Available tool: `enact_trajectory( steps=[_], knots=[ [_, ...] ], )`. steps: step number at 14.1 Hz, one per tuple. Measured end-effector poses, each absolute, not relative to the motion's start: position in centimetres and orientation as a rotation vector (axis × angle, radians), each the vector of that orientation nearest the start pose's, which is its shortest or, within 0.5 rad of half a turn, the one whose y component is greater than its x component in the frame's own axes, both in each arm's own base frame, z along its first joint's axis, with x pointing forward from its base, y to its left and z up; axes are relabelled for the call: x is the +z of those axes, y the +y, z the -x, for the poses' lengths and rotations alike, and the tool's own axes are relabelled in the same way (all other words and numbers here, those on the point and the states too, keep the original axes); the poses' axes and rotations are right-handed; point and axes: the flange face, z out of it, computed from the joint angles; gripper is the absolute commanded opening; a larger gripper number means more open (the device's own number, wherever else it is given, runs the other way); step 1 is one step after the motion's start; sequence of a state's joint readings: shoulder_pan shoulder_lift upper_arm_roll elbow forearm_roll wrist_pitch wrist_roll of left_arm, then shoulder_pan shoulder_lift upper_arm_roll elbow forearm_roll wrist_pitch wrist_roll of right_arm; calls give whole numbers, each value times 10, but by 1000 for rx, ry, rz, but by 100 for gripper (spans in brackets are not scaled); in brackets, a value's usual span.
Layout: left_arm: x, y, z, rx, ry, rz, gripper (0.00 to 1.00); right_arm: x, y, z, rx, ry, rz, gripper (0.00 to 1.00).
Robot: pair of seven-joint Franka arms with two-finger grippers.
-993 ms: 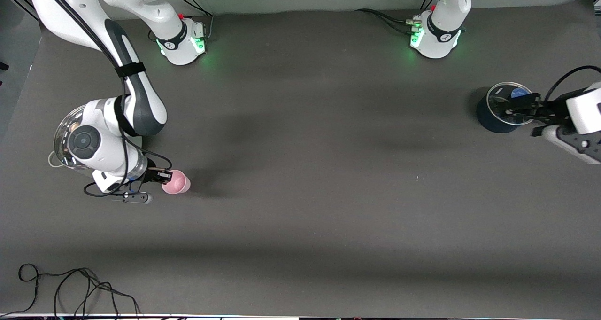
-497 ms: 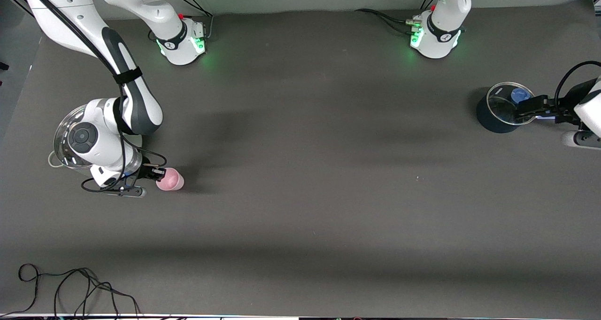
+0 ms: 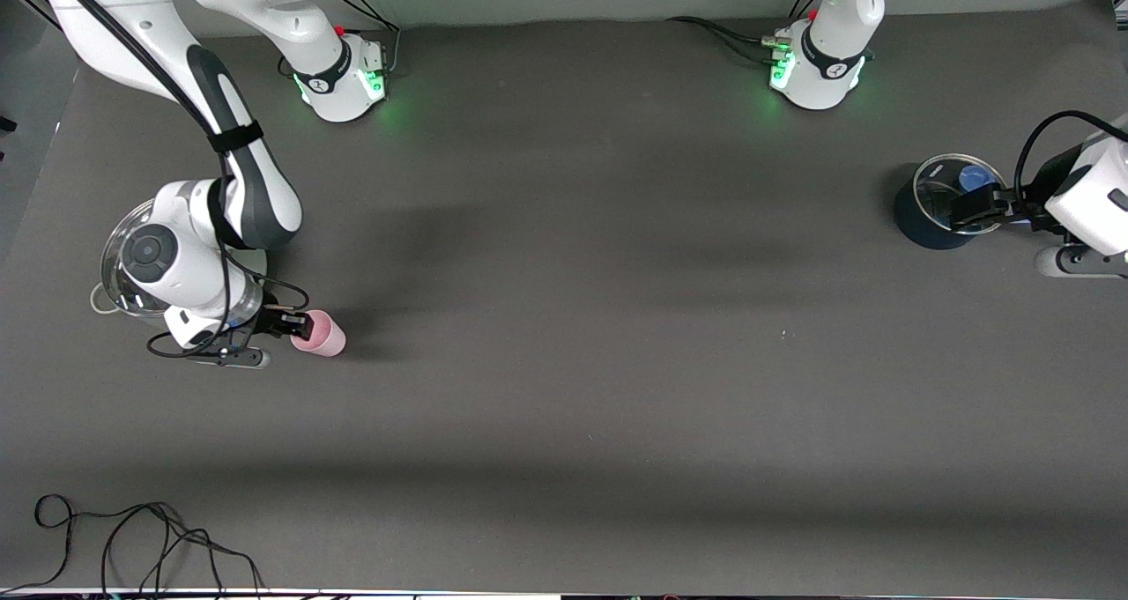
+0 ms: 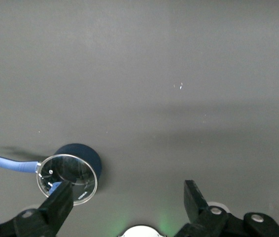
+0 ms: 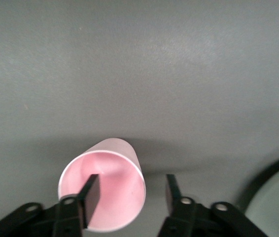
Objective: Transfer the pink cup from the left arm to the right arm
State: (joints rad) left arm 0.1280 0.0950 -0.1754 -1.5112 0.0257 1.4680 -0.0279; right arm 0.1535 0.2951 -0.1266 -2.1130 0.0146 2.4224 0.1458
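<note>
The pink cup (image 3: 322, 336) is on the table near the right arm's end, standing upright with its mouth up. In the right wrist view the cup (image 5: 115, 197) faces the camera. My right gripper (image 5: 132, 180) is open. One finger (image 5: 91, 192) is inside the cup and the other is outside, with the rim wall between them and a wide gap. My left gripper (image 3: 969, 208) is open and empty over the dark blue pot at the left arm's end. It also shows in the left wrist view (image 4: 127, 190).
A dark blue pot with a glass lid (image 3: 925, 221) and a blue handle (image 4: 6, 163) stands at the left arm's end. A glass-lidded steel pot (image 3: 115, 256) sits under the right arm's wrist. Loose cables (image 3: 132, 538) lie at the front corner.
The right gripper and the pink cup have shifted a little toward the right arm's end. The left wrist has shifted slightly beside the blue pot.
</note>
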Motion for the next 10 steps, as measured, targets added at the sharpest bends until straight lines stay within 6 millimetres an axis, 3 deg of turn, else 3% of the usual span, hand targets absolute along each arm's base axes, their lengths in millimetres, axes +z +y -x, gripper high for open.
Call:
enact_trajectory(
  steps=[3, 10],
  knots=[
    [596, -21, -566, 153, 44, 3120, 100, 340, 5, -580, -31, 230, 3150, 100],
    [592, -24, -557, 137, 140, 3126, 100, 537, -3, -554, 41, 236, 3117, 100]
  ],
)
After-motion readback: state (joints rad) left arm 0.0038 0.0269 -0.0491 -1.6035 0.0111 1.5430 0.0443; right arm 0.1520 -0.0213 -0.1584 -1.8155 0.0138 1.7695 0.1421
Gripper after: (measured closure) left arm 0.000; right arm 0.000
